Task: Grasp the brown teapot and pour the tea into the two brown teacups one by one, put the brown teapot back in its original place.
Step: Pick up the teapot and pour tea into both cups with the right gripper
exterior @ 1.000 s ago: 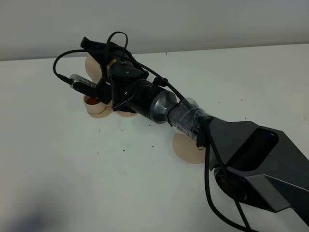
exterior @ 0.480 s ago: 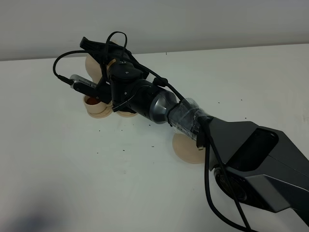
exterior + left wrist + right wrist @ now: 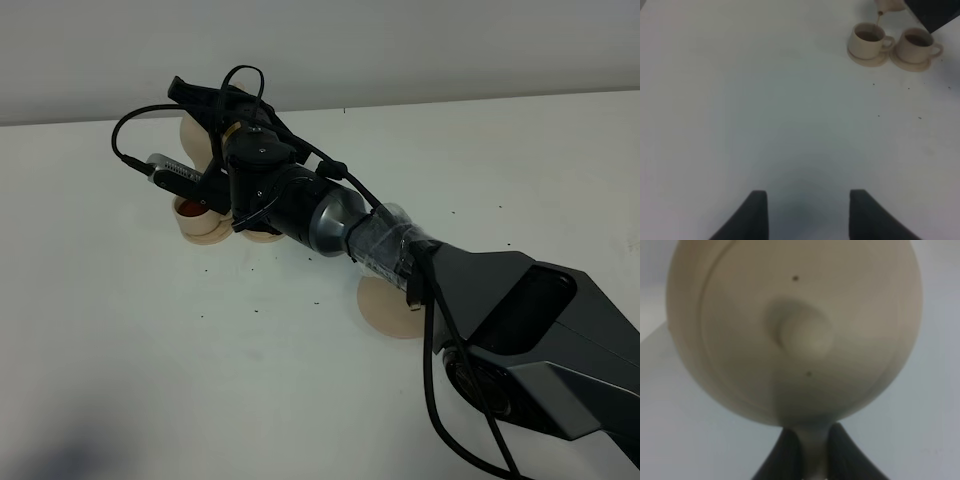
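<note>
My right gripper (image 3: 214, 122) reaches across to the far left and is shut on the loop handle (image 3: 812, 450) of the brown teapot (image 3: 191, 137). The teapot (image 3: 795, 330) is tilted, with its spout (image 3: 887, 5) over the left teacup (image 3: 867, 40), and a thin stream of tea falls into that cup. The left cup (image 3: 194, 214) holds dark tea. The second teacup (image 3: 916, 44) stands beside it on its saucer and also holds tea; from above only its saucer (image 3: 262, 236) shows under my arm. The tan plate (image 3: 383, 306) lies partly under my right forearm. My left gripper (image 3: 808, 215) is open and empty over bare table.
The white table (image 3: 120, 350) has a few small dark specks near the cups. The right arm and its cables (image 3: 330, 215) span from the lower right to the cups. A wall edge runs along the back of the table.
</note>
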`<state>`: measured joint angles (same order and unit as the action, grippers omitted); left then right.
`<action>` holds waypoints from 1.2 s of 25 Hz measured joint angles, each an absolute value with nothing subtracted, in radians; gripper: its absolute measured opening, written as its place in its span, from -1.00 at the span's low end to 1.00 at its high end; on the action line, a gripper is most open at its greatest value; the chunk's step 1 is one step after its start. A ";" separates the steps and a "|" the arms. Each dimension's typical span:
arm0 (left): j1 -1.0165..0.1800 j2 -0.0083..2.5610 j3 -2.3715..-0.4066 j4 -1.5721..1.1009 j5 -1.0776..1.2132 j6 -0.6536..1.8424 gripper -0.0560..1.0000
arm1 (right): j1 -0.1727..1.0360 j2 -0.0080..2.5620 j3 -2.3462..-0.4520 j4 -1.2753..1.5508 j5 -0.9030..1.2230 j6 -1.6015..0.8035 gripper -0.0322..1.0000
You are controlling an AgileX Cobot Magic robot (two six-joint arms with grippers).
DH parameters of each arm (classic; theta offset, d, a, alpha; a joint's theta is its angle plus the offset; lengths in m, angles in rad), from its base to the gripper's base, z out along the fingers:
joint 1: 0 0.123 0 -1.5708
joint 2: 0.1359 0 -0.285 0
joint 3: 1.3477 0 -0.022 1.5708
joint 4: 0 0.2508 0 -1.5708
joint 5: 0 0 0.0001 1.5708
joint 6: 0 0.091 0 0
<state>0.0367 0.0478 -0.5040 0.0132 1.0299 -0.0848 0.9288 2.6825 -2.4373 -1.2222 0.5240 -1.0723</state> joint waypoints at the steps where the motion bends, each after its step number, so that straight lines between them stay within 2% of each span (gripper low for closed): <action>1: 0.037 0.048 -0.504 0.013 1.030 -0.085 -0.14 | 0.929 2.683 -2.437 -1.222 0.524 -1.072 -0.73; 30: 0.037 0.048 -0.504 0.013 1.030 -0.085 -0.14 | 0.929 2.683 -2.437 -1.215 0.523 -1.073 -0.73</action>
<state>0.0367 0.0478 -0.5040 0.0132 1.0299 -0.0848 0.9288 2.6825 -2.4373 -1.2145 0.5231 -1.0734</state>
